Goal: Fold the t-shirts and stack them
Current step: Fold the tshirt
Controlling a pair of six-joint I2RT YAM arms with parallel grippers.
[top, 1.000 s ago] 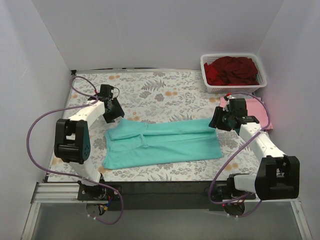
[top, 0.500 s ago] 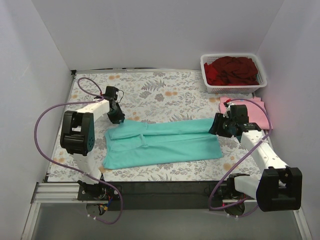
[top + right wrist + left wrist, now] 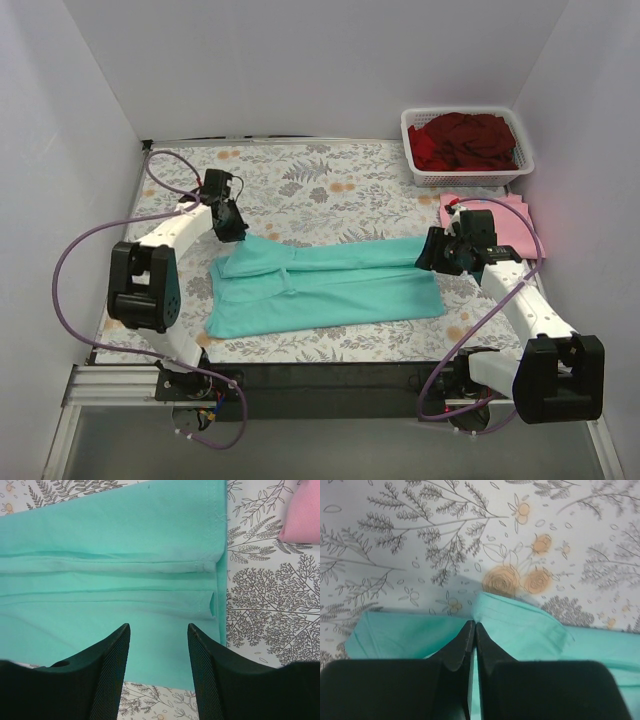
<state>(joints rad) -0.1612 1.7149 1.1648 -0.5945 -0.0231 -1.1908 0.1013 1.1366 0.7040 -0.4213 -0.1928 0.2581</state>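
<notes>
Two ends, one shirt: the teal-green t-shirt point(image 3: 330, 290) lies as a long folded band across the middle of the floral surface point(image 3: 330, 175); I have an arm at each short end.
Left gripper point(image 3: 473, 626): fingers pressed together on the far left corner, the cloth peaking up at their tips; I read this as a pinch on the fabric.
Right gripper point(image 3: 157, 630): fingers apart, hanging over the right hem, holding nothing.
Pink t-shirt point(image 3: 302, 520): just beyond the right end, apart from the teal one, partly hidden by the right arm in the top view.
Dark red t-shirts point(image 3: 465, 140): heaped in the white basket point(image 3: 470, 177) at the far right corner.
Step in hand (my judgement): securing both ends for the next fold.
Doing it well: I would bring the right fingers down on the far right corner, deep enough to take every layer of the hem, then raise both corners level with the edge taut.
Risk: a one-layer pinch would let the band fall open.
</notes>
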